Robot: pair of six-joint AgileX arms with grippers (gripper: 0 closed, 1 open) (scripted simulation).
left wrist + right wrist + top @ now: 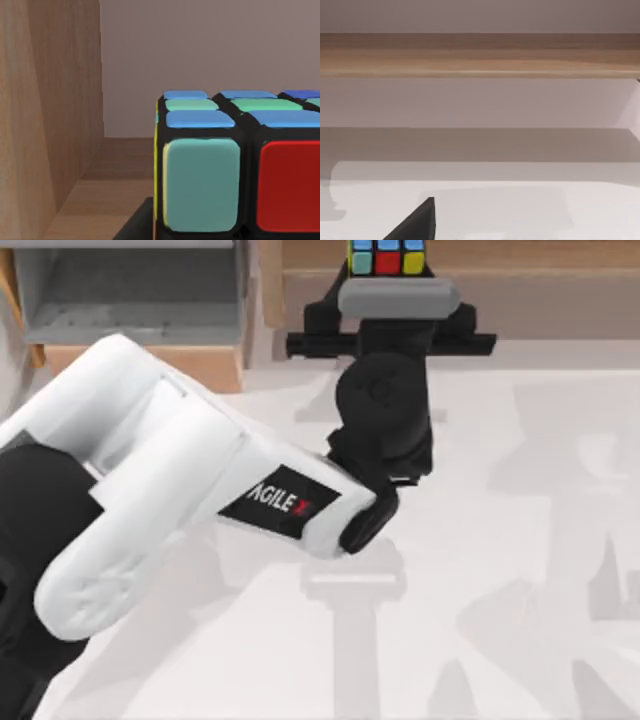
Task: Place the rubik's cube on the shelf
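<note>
Where shelf (520,280) begins, left pincer (388,285) touches rubik's cube (387,257).

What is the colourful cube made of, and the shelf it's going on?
The cube looks like smooth plastic: flat coloured squares with rounded corners set in a black frame. The shelf looks like light wood with a matte finish, since faint grain lines run along it.

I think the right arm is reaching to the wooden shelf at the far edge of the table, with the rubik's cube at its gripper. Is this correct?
Not quite: it is the left arm, not the right. The top view shows the left arm stretched from the table's left side toward the shelf, its left gripper at the rubik's cube. The left wrist view shows the cube close up over the wooden ledge.
</note>
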